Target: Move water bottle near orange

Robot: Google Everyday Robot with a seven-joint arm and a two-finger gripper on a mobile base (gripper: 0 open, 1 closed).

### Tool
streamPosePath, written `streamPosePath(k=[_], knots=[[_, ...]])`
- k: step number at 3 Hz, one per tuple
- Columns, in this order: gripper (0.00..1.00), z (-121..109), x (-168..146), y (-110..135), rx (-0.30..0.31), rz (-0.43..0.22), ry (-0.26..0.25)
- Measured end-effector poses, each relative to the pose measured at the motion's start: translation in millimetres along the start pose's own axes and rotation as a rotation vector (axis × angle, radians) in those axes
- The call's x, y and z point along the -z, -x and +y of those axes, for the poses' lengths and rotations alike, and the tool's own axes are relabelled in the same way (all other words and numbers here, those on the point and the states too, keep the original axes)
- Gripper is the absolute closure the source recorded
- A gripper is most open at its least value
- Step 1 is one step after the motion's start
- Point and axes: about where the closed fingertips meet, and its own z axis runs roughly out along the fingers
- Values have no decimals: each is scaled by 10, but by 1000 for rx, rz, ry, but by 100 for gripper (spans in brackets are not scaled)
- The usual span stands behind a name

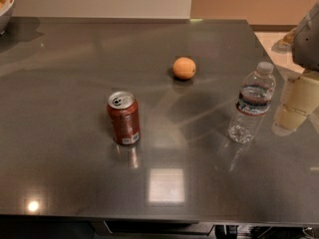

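The water bottle point(251, 103) stands upright on the dark grey table point(75, 183), at the right. It is clear, with a white cap and a dark label band. The orange point(184, 67) lies further back, near the table's middle, about a bottle's height to the left of the bottle. My gripper point(297, 103) is at the right edge of the view, just to the right of the bottle and apart from it. It is pale cream below a grey arm part point(308, 39), and it is partly cut off by the edge of the view.
A red soda can point(123, 117) stands upright left of centre, in front of the orange. A white bowl point(4, 4) sits at the table's far left corner. The table's right edge runs just behind the gripper.
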Motion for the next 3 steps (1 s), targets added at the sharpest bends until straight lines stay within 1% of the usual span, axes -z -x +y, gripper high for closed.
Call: streamPosePath(k=[1,2,3], knots=[[0,-35,5,8,0,-10,3],[0,-173,-101,2,-11,-54,27],[0,-308,-254,-11,-40,-126,54]])
